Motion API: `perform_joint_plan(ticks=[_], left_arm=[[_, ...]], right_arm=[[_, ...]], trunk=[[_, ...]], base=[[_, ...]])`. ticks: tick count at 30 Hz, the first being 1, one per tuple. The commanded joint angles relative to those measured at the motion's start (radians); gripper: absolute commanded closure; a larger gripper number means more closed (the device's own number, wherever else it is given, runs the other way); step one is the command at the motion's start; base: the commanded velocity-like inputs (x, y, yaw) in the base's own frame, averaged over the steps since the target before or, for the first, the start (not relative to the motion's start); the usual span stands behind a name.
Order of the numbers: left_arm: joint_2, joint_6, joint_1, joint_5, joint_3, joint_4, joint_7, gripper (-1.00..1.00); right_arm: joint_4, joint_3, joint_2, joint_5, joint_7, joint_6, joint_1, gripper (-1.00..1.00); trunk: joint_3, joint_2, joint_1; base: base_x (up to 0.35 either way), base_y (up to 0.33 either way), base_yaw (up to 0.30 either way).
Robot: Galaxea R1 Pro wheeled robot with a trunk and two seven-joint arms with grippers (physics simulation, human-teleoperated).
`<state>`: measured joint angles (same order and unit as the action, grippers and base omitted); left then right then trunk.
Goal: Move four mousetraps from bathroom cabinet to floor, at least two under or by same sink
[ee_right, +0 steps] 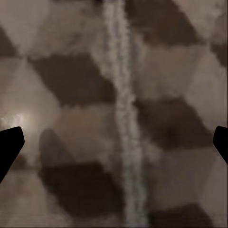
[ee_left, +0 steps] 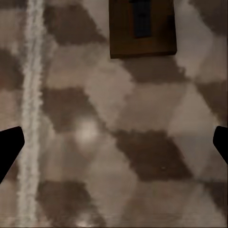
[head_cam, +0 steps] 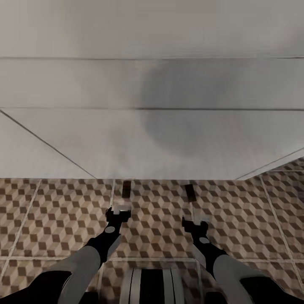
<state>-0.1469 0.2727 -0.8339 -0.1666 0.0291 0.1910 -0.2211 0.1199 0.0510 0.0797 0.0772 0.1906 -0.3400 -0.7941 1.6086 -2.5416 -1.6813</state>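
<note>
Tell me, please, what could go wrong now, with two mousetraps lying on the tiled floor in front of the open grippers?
1. The left mousetrap lies just ahead of the open left gripper; a forward move could push it along the bathroom floor.
2. The right mousetrap lies somewhat farther ahead of the open right gripper, but the same nudge is possible.
3. Both lie at the edge of the white unit, possibly next to rather than under it.

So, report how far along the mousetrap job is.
Done: two small flat brown wooden mousetraps lie on the cube-patterned tiled bathroom floor, one ahead of the left end effector, one ahead of the right end effector, both at the foot of a white unit. In hand: nothing; both end effectors look open and empty. Left: the other two traps, plus confirming this unit is the sink.
</note>
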Motion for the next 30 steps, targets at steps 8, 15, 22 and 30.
perform_joint_plan(ticks=[8, 15, 22, 30], left_arm=[[0.000, -0.001, -0.001, -0.010, 0.004, -0.001, -0.005, -1.00], [0.000, -0.001, -0.001, -0.010, 0.005, -0.002, -0.004, -1.00], [0.000, -0.001, -0.001, -0.008, 0.005, -0.002, -0.005, -1.00], [-0.001, 0.000, -0.001, -0.006, 0.005, -0.002, -0.006, -1.00]], right_arm=[[0.001, 0.006, 0.000, 0.008, 0.003, -0.004, 0.000, -1.00], [0.002, 0.006, 0.000, 0.008, 0.003, -0.004, 0.000, -1.00], [0.006, 0.006, 0.000, 0.008, 0.003, -0.004, 0.000, -1.00], [0.007, 0.006, 0.000, 0.008, 0.003, -0.004, 0.000, -1.00]], trunk=[[0.000, 0.000, 0.001], [0.000, 0.000, 0.001], [0.000, 0.000, 0.001], [0.000, 0.000, 0.001]], base=[[-0.342, 0.000, 0.000], [-0.344, 0.000, 0.000], [-0.345, 0.000, 0.000], [-0.336, 0.000, 0.000]])
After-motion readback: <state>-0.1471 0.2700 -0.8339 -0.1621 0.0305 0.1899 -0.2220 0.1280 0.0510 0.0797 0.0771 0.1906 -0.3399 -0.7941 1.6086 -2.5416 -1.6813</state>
